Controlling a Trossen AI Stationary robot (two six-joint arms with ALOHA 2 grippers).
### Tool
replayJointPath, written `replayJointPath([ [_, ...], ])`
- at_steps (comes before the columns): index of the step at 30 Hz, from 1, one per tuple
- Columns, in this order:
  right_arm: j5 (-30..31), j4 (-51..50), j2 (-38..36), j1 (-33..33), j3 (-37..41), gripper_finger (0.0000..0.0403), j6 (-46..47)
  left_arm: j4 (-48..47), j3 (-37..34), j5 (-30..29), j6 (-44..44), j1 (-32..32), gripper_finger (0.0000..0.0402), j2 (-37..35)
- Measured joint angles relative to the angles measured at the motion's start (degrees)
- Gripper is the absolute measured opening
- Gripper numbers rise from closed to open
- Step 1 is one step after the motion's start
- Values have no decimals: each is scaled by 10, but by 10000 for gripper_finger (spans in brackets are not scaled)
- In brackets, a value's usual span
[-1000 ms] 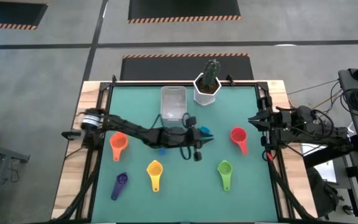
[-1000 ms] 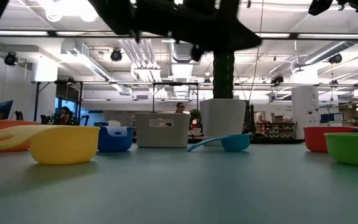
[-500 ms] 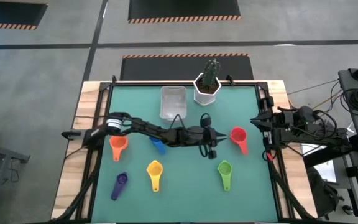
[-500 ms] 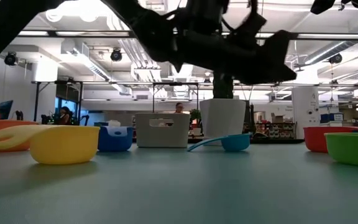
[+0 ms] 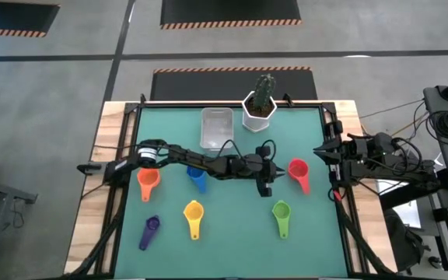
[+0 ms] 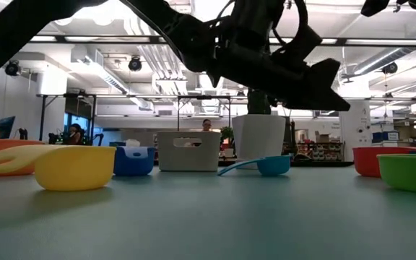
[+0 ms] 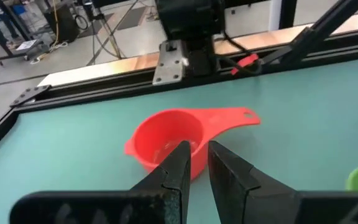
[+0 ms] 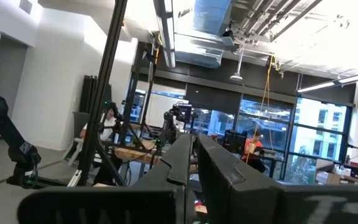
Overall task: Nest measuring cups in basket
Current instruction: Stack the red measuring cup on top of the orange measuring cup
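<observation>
My left gripper reaches across the middle of the table. It hangs above the mat just short of the red measuring cup, pointing at it, and touches nothing. Its fingers stand almost together, with only a narrow slit and nothing between them. The red cup sits bowl up, its handle toward the near edge. The teal cup shows only in the low view. The blue, orange, yellow, purple and green cups lie on the mat. The clear basket stands at the far side. My right gripper waits shut at the table's right edge.
A white pot with a cactus stands right of the basket at the far edge. A black frame rail borders the mat beyond the red cup. Bare mat lies between the yellow and green cups and along the near edge.
My left gripper has moved toward the table's right edge, from near the basket to the red cup, and has sunk lower, rolling a little. The blue cup, covered by the arm before, now shows beside it. No cup has moved.
</observation>
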State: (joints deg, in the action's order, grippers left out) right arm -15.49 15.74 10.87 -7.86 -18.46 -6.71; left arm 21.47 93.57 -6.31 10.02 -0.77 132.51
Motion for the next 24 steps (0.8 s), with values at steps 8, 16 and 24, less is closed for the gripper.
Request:
replayJointPath([
  [8, 0, 0, 0, 0, 0, 18, -6, 25, -3, 0, 18, 4, 54, 0],
  [16, 0, 4, 0, 0, 0, 18, -7, 31, -3, 32, 45, 13, 125, 0],
  [24, 0, 14, 0, 0, 0, 18, -10, 137, 1, 58, 33, 16, 194, 31],
])
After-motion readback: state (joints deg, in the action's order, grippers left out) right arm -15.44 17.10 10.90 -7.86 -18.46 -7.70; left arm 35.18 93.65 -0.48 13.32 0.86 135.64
